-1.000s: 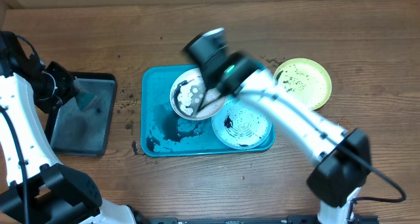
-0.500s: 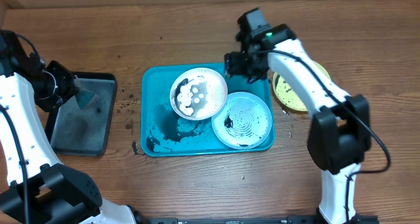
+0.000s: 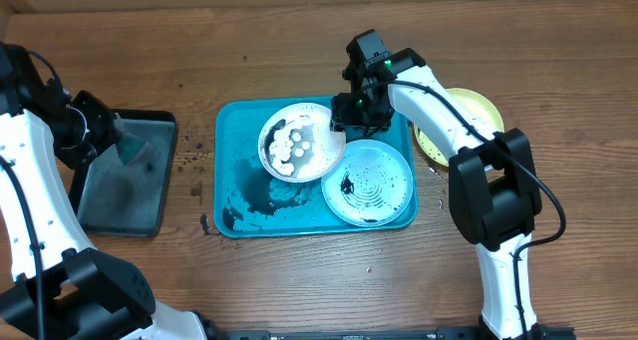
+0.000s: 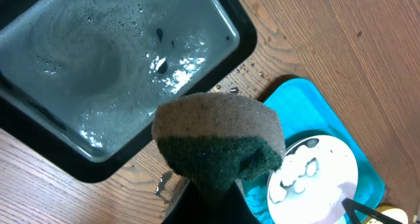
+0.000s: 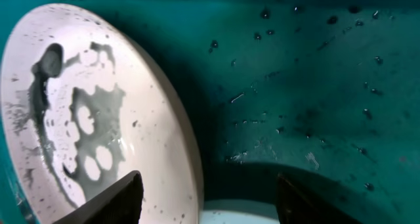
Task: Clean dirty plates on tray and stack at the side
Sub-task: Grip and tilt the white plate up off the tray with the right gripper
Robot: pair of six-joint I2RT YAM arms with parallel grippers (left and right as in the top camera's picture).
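The turquoise tray [image 3: 239, 131] holds a dirty white plate [image 3: 301, 141] and a mint-green plate [image 3: 367, 183] smeared with black. The yellow-green plate [image 3: 474, 116] lies on the table right of the tray, partly behind my right arm. My right gripper [image 3: 342, 116] is open and low at the white plate's right rim. In the right wrist view the white plate's [image 5: 85, 112] edge lies between my spread fingers [image 5: 111, 201], above the wet tray floor [image 5: 295, 73]. My left gripper [image 3: 100, 136] is shut on a green-and-brown sponge [image 4: 220, 135] beside the tray's left side.
A black tray [image 3: 120, 195] holding water stands at the left, under the sponge [image 3: 130, 143]; its water [image 4: 98, 60] shows in the left wrist view. Dirt specks dot the wood between the black tray and the turquoise tray [image 4: 308, 99].
My right arm swung off the white plate toward the tray's far right corner, then came back left to the plate's right rim. The left arm and sponge have not moved.
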